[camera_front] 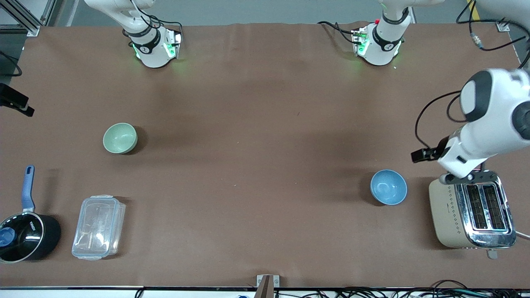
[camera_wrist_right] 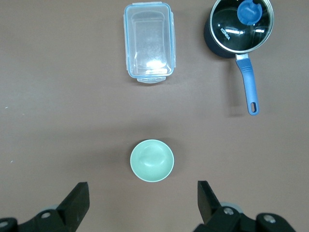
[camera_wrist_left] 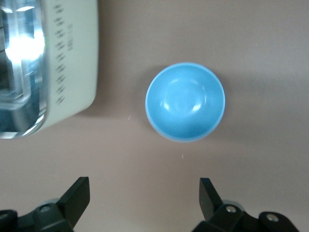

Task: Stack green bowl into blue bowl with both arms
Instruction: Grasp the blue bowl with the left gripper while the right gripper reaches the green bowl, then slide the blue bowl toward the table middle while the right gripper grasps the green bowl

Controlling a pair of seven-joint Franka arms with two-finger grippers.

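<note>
Front view shows the green bowl (camera_front: 120, 138) sitting upright on the brown table (camera_front: 256, 124) toward my right arm's end, with nothing in it. The blue bowl (camera_front: 388, 187) stands well apart from it, toward my left arm's end and somewhat nearer the front camera, also upright and bare inside. Nothing is stacked yet.

Just beside the blue bowl is a cream toaster (camera_front: 470, 213), not touching it. Near the green bowl, closer to the front camera, lie a clear plastic container (camera_front: 98, 227) and a black saucepan (camera_front: 25, 236) with a blue handle.

My left gripper (camera_wrist_left: 145, 195) hangs over bare table close to the blue bowl, jaws spread wide and holding nothing. My right gripper (camera_wrist_right: 143, 198) hangs high over the table beside the green bowl, likewise spread wide and holding nothing.

My worry is the thin, smooth rim: I judge a pinch there could slip or tip the green bowl if one finger lands shallow. The long carry between the bowls is another risk; a loose hold could drop it on the way. At the blue bowl's end, my left arm is crowded by the toaster, so a careless descent could knock it or push the blue bowl aside.

My left arm's forearm and wrist reach over the toaster's end of the table, angled downward. My right arm shows its base and gripper fingers in the front view.
</note>
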